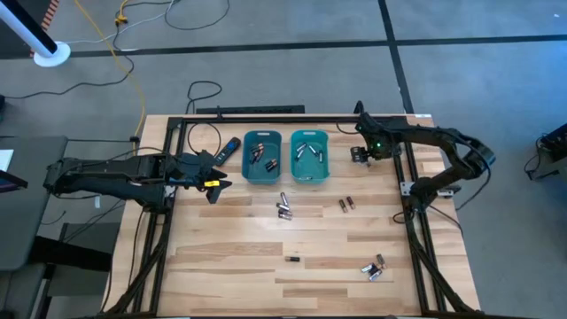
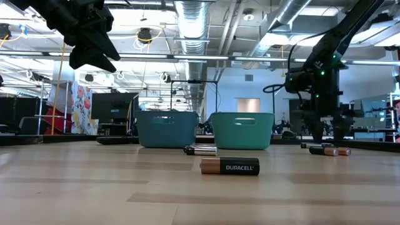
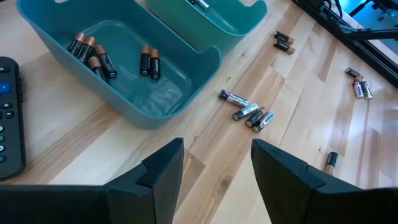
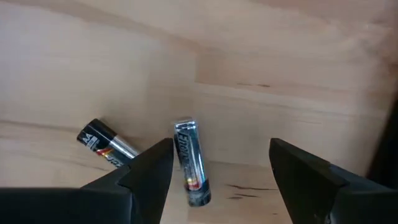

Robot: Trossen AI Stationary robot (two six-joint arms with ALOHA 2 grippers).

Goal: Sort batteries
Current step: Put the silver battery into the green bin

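Note:
Two teal bins stand side by side at the table's far middle. The left bin (image 1: 262,158) holds dark copper-ended batteries (image 3: 93,55). The right bin (image 1: 309,156) holds silvery ones. Loose batteries lie on the wood: silvery ones (image 1: 283,208), a dark pair (image 1: 346,204), a single dark one (image 1: 292,259) and a mixed group (image 1: 375,268). My right gripper (image 1: 361,156) points down, open, just right of the right bin. Two silvery batteries lie flat below it; one (image 4: 191,163) lies between the fingers, the other (image 4: 106,144) outside them. My left gripper (image 3: 217,168) hangs open above the table, left of the bins.
A black remote with a blue button (image 1: 229,151) lies left of the left bin. A black frame rail (image 1: 409,168) runs along the table's right side, close to my right gripper. Bare wood spreads across the table's near half (image 1: 230,275).

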